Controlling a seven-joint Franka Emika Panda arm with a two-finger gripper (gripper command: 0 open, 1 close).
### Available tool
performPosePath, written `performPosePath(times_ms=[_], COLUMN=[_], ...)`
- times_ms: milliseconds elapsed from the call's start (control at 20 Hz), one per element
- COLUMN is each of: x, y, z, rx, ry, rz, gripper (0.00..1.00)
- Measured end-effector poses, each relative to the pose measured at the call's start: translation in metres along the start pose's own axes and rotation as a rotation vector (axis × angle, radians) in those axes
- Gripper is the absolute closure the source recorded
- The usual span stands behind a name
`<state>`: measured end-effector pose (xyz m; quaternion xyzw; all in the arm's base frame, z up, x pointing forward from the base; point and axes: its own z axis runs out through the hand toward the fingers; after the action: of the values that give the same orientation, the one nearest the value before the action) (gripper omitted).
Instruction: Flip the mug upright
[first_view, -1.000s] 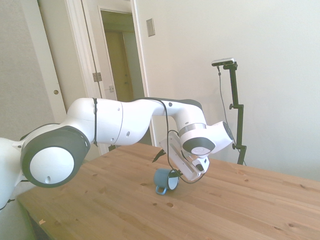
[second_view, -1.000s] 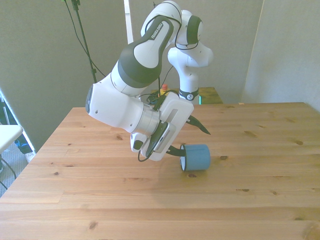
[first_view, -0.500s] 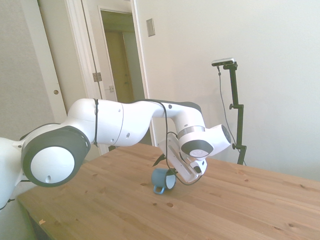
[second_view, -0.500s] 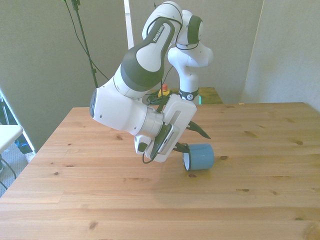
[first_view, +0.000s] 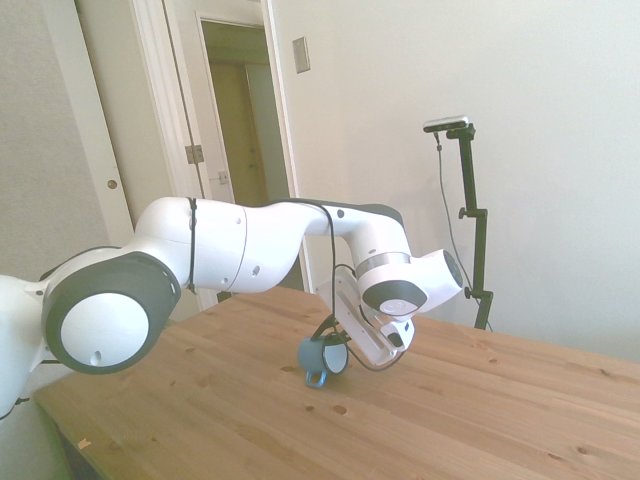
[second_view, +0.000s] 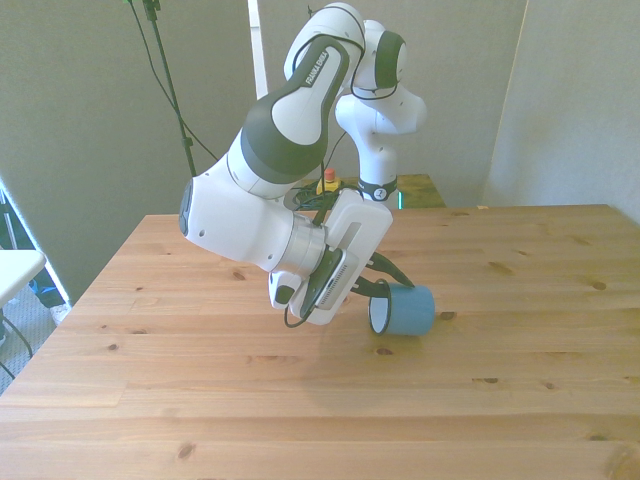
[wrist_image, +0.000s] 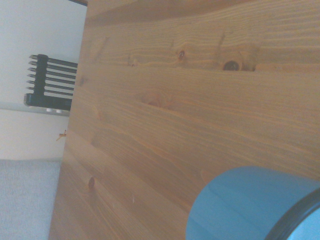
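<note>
mug (second_view: 407, 311) tilted, rim held, base near/on tabletop (second_view: 200, 400) mid, front view's right of wrist | end effector (second_view: 378, 291) clamped on mug rim | risk: thin rim grip may slip mid-turn, mug dropped or rolled off | cause: smooth wall, grip off-centre

Count on record: one mug (second_view: 405, 311), light blue, centre of the frame; one pincer (second_view: 380, 283) on one white arm (second_view: 270, 190); one wooden table (second_view: 200, 400); one doorway (first_view: 240, 120), upper left of the side view.
</note>
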<state>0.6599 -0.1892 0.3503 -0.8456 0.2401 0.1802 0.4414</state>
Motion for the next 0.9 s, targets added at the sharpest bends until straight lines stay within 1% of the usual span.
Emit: performPosePath(times_ms=[250,400,550,700,800,900], x=[-0.001,-0.004,-0.025,-0.063,-0.089,-0.113], y=[-0.005,-0.020,-0.050,-0.083,-0.097,-0.103], z=[0.001,-0.002,-0.004,0.002,0.006,0.008], rx=[-0.008,-0.037,-0.125,-0.237,-0.306,-0.363], ry=[0.007,0.060,0.163,0.273,0.347,0.420], rz=[-0.001,-0.007,-0.041,-0.074,-0.084,-0.082], gripper=[1.00,1.00,1.00,1.00,1.00,1.00])
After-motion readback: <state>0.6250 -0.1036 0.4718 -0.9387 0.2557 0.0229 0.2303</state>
